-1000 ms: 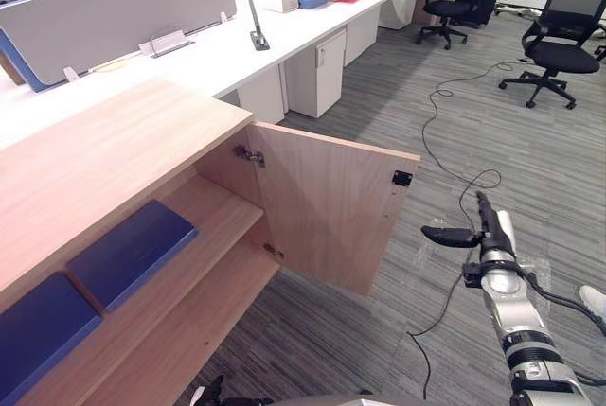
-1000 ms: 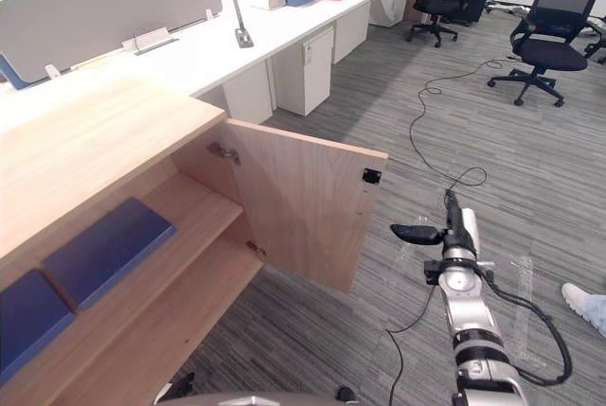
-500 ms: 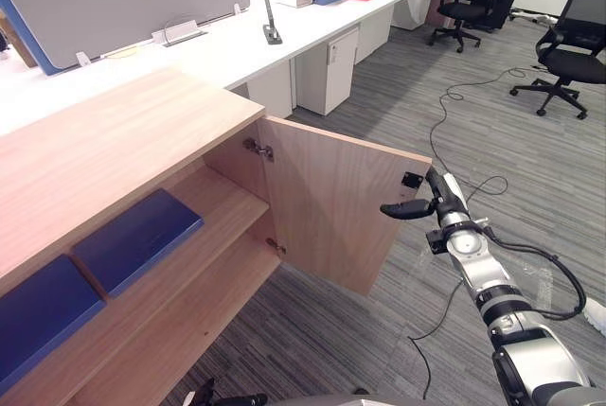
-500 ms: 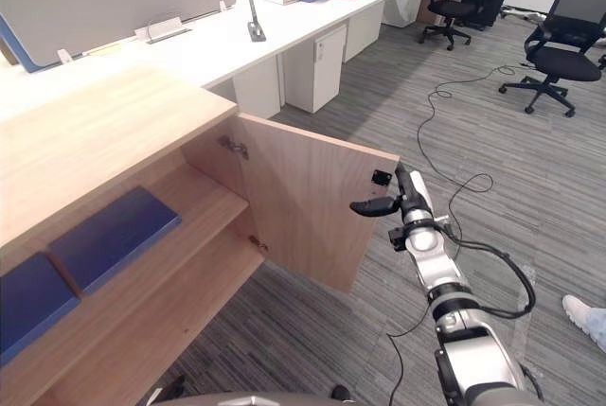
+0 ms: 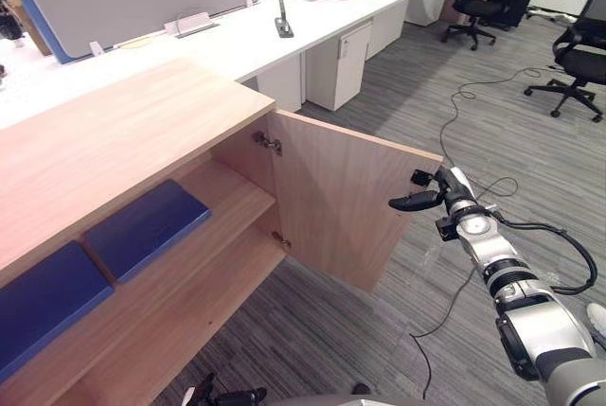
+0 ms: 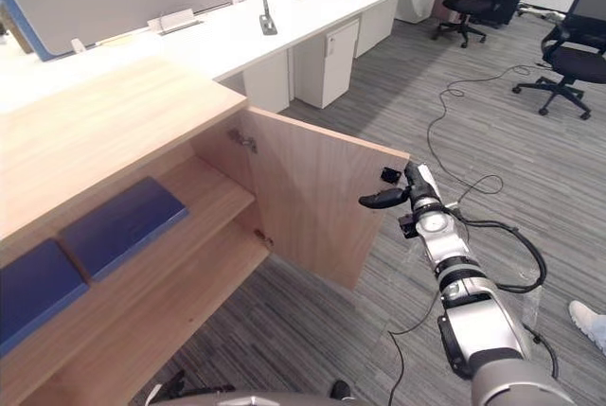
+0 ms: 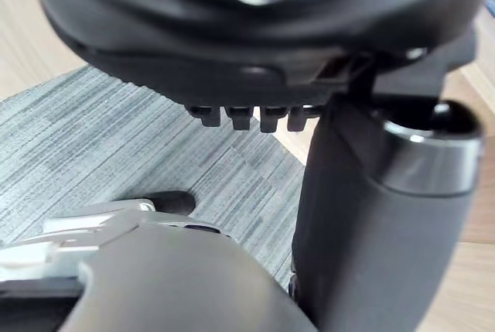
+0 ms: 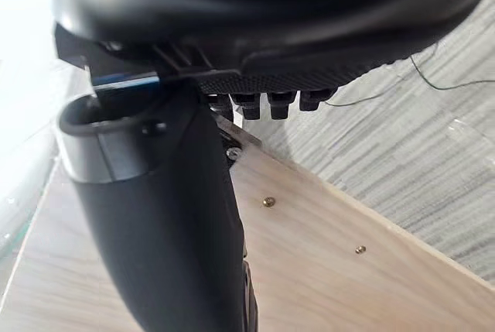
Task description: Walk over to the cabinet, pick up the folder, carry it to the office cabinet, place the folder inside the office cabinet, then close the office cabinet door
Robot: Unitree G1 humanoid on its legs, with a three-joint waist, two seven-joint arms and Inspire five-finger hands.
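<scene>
Bright, even overhead office light. Glare bleaching the white bench toward 11 o'clock. Soft shade under the cabinet top, dimming the shelf. Faint shadow on the carpet beneath the open door. Blown-out white at 9 o'clock beside the right hand in its wrist view.

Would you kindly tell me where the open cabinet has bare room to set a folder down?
The lower shelf is bare along its visible length. The upper shelf is free between the right blue folder and the hinge side. Crowded further left, where the left blue folder lies beside it.
</scene>
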